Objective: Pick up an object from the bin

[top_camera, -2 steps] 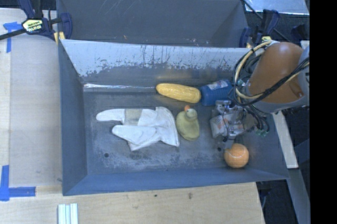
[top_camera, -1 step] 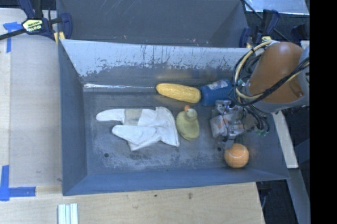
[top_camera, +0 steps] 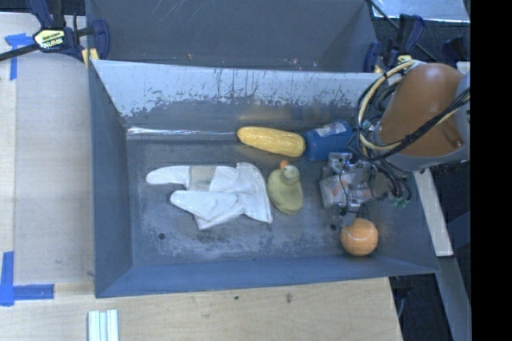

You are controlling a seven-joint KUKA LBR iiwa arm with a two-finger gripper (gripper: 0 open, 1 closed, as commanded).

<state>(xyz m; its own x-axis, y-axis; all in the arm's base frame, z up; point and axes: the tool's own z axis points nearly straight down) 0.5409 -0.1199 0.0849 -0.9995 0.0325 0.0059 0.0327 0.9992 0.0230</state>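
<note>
The pincer (top_camera: 346,194) hangs low at the right end of the bin (top_camera: 112,195), just beside the orange ball (top_camera: 359,237); apart or together, I cannot tell. Closing off-centre could squirt the round ball away.

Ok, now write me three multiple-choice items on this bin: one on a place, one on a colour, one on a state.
1. Where does the orange ball lie?
A. against the left wall
B. in the middle of the floor
C. at the floor's lower right, just below the pincer

2. What colour is the corn cob?
A. red
B. yellow
C. black

3. How does the white cloth lie?
A. crumpled on the floor of the bin
B. hung over the rim
C. wrapped round the ball

Answers:
1 C, the ball sits close under the pincer, near the right wall.
2 B, the cob by the back wall is plainly yellow.
3 A, the cloth lies bunched up, left of centre.
</note>
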